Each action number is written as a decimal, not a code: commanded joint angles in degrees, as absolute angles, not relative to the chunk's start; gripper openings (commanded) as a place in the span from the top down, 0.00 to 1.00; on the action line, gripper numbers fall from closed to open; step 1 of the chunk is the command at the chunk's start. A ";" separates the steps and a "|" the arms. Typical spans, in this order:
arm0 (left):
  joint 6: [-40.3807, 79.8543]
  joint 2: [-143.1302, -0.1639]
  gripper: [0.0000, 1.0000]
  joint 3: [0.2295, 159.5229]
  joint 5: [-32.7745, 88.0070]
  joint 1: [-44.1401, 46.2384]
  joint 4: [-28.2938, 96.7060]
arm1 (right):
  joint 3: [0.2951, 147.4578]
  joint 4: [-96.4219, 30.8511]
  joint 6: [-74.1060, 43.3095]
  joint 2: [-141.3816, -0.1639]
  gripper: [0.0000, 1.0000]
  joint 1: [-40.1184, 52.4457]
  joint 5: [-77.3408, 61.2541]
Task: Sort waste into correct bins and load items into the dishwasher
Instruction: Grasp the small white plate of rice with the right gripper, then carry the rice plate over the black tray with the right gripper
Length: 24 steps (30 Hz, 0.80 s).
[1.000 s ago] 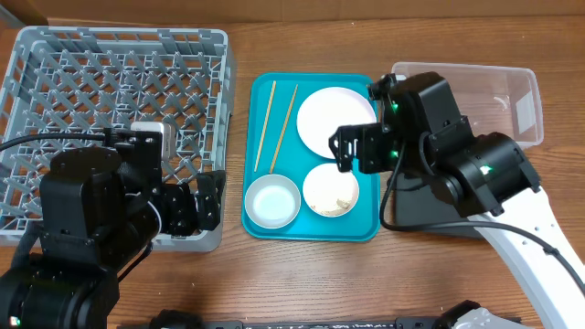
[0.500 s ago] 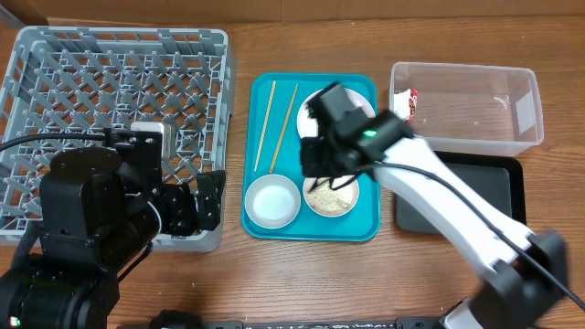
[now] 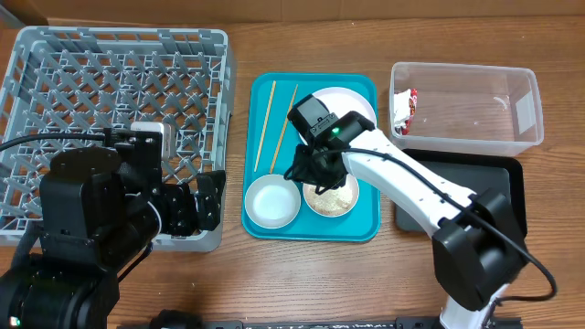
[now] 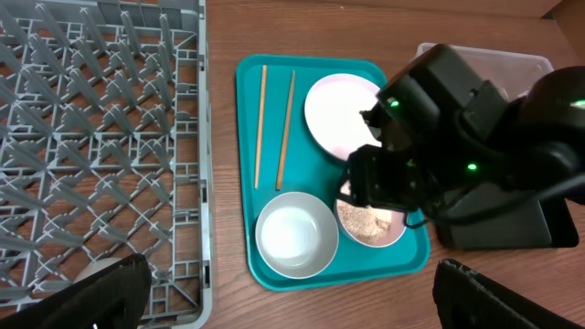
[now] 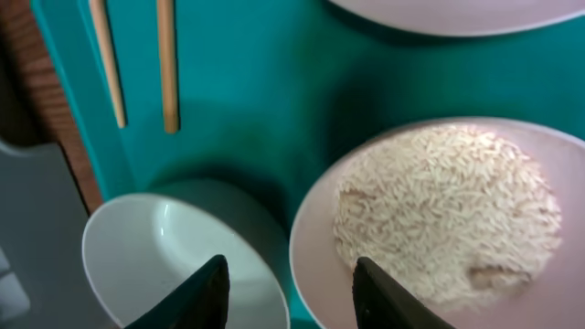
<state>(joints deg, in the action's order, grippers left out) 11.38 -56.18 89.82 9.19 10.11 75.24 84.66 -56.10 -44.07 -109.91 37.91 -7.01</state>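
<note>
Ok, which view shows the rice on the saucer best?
Right wrist: the rice lies close up on the saucer, single grains and tan scraps distinct. Overhead, the right arm covers part of it, and grains blur together. Left wrist shows a small tan patch below that arm.

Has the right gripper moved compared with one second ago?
Yes. In the overhead view the right gripper went left, away from the clear tub, and now is over the rice saucer.

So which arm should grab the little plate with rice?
Right. The right gripper hangs open over the rim of the rice saucer, while the left gripper sits open by the dish rack, off the teal tray.
</note>
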 commanded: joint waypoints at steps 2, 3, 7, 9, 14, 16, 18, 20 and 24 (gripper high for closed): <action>10.28 -56.25 0.00 90.15 8.82 10.17 75.24 | 82.87 -52.80 -47.88 -113.32 0.59 38.30 -6.11; 10.28 -56.27 0.00 90.15 8.80 10.17 75.22 | 82.74 -52.31 -47.90 -113.62 0.61 38.30 -6.07; 10.28 -56.25 0.00 90.15 8.82 10.17 75.24 | 82.70 -51.46 -48.29 -114.15 0.67 38.28 -5.96; 10.28 -56.40 0.00 90.15 8.80 10.17 75.24 | 82.70 -51.55 -48.31 -114.15 0.70 38.28 -5.30; 10.28 -56.90 0.00 90.15 8.82 10.17 75.24 | 82.08 -53.23 -48.47 -114.15 0.81 38.24 -2.87; 10.28 -57.10 0.00 90.15 8.80 10.17 75.22 | 81.23 -53.80 -48.47 -114.15 0.81 38.24 -2.35; 10.28 -57.17 0.00 90.15 8.80 10.17 75.24 | 80.95 -54.74 -48.49 -114.15 0.81 38.17 -2.20; 10.28 -57.30 0.00 90.15 8.80 10.17 75.22 | 80.95 -55.27 -48.51 -114.13 0.81 38.13 -2.22; 10.28 -57.78 0.00 90.15 8.80 10.17 75.22 | 80.97 -56.07 -48.95 -114.13 0.90 37.85 -2.22</action>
<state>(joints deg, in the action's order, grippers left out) 11.38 -57.41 89.82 9.19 10.11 75.24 81.19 -55.90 -48.14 -114.08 37.95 -3.44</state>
